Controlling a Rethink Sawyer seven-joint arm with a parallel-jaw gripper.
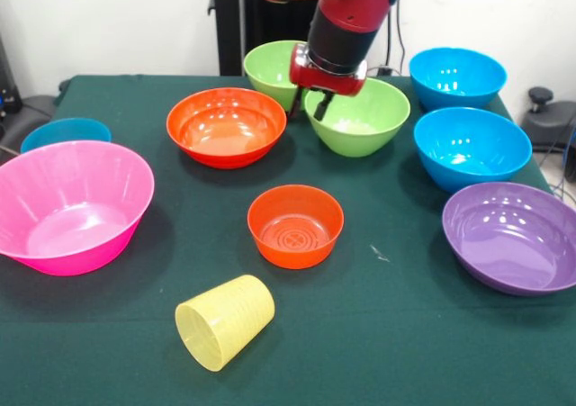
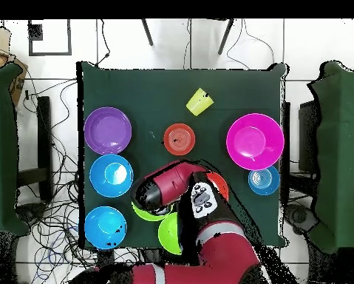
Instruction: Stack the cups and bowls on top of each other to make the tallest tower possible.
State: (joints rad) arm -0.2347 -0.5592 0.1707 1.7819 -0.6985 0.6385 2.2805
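**Rim pinch could slip or drag the bowl**

While the hand [image 1: 309,107] straddles the glossy lime green plastic bowl [image 1: 360,118] at the worktop's 12 o'clock — fingers apart, unclamped — a shallow bite could tip it against the orange bowl [image 1: 227,125] at its 9 o'clock.

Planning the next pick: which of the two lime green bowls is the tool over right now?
The nearer lime green bowl, right of the large orange bowl. The tool hangs at its rim; the other lime green bowl sits behind, partly hidden by the arm.
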